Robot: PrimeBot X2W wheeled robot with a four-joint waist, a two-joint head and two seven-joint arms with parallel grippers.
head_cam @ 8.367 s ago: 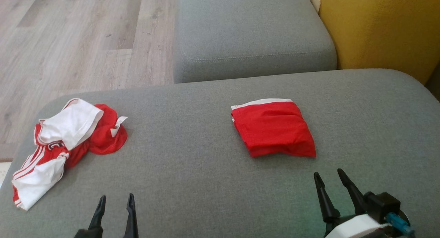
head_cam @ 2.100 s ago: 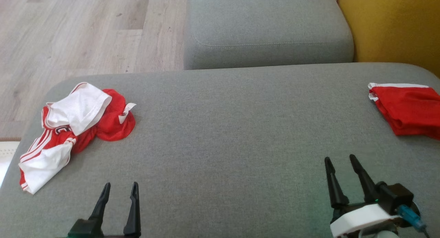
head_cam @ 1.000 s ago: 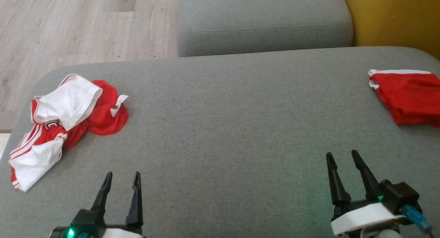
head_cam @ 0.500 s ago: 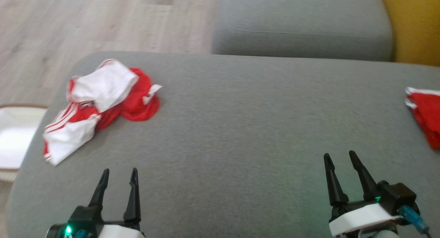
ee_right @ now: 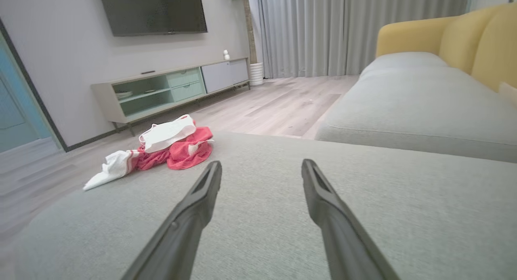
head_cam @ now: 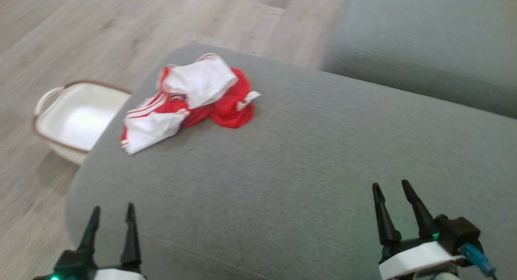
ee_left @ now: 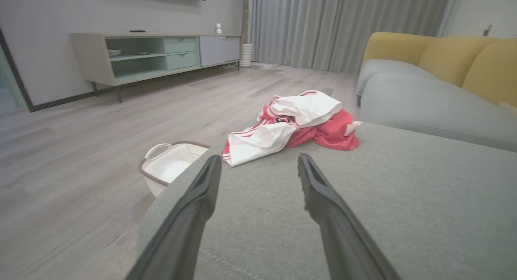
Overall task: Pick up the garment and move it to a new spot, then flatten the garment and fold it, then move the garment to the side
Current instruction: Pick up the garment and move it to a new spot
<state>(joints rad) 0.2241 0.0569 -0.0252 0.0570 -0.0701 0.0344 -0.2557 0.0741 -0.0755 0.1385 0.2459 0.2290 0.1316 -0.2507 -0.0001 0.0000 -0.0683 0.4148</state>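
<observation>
The head view has been swung left, so the crumpled garment [head_cam: 190, 98] on the sofa [head_cam: 282, 171] is seen well ahead of the left hand [head_cam: 112, 208]. That hand and the right hand [head_cam: 391, 184] are held open and empty; pickup is judged next.

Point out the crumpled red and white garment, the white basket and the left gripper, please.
garment [head_cam: 190, 104], head view, middle of the crumpled heap.
basket [head_cam: 76, 122], head view, its bare inner floor.
left gripper [head_cam: 113, 207], head view, midway between its open fingertips.
</observation>
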